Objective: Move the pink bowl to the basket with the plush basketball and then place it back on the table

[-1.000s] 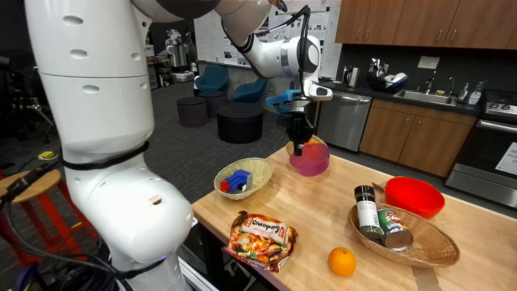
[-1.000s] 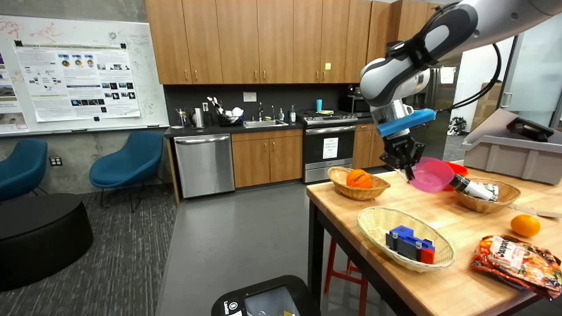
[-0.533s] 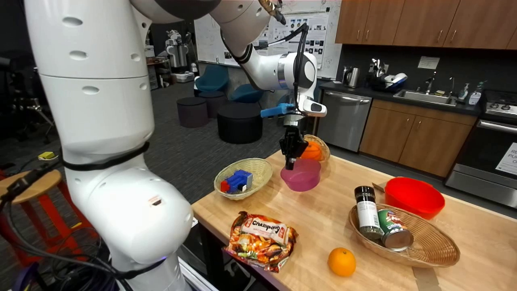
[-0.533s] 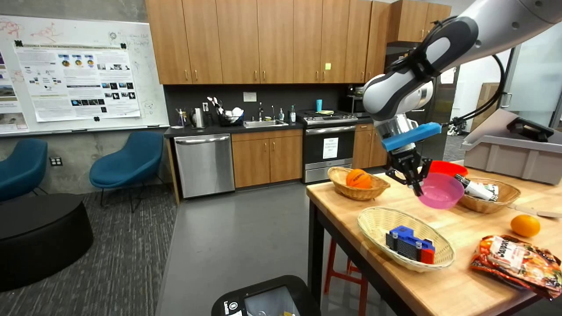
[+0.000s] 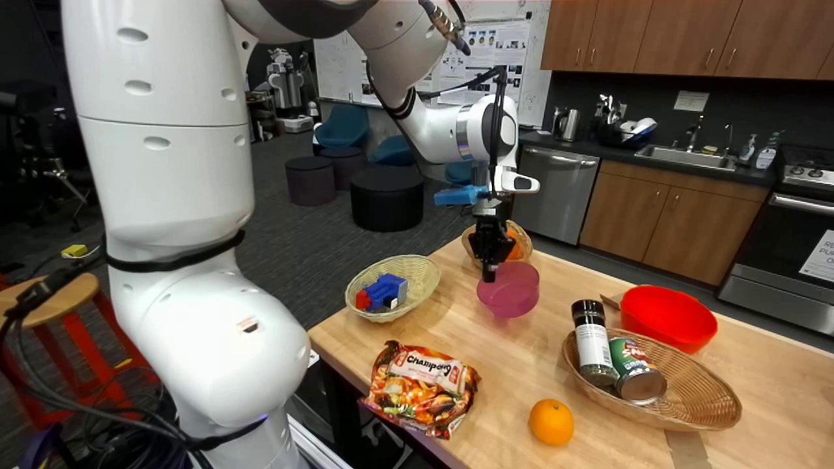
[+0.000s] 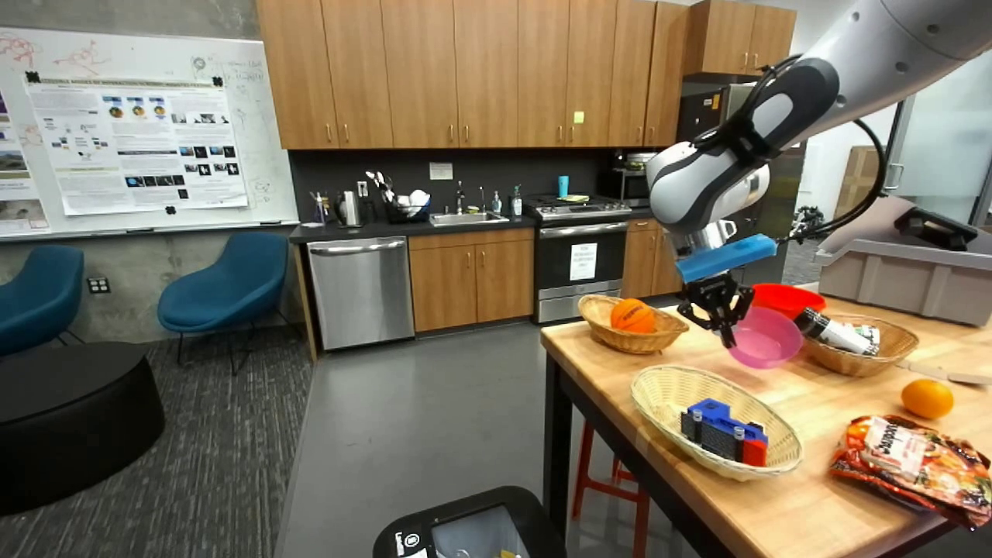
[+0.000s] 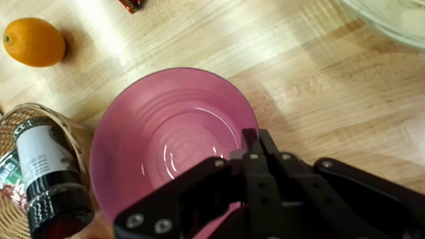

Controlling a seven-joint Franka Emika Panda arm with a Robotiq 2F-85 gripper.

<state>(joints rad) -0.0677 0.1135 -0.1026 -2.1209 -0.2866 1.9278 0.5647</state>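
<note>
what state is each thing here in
Round pink plastic bowl: tilted, gripped at its rim
Black two-finger gripper: shut on that rim
Tan woven basket: upright
Orange plush basketball: resting in that basket
Pale oval woven basket: upright
Blue toy bricks: lying inside it
Bright red plastic bowl: upright
Brown wicker basket: upright
Black-capped clear jar: leaning, cap on
Green metal can: tipped over
Round orange fruit: unpeeled
Red plastic packet: lying flat
Steel dishwasher: shut
</note>
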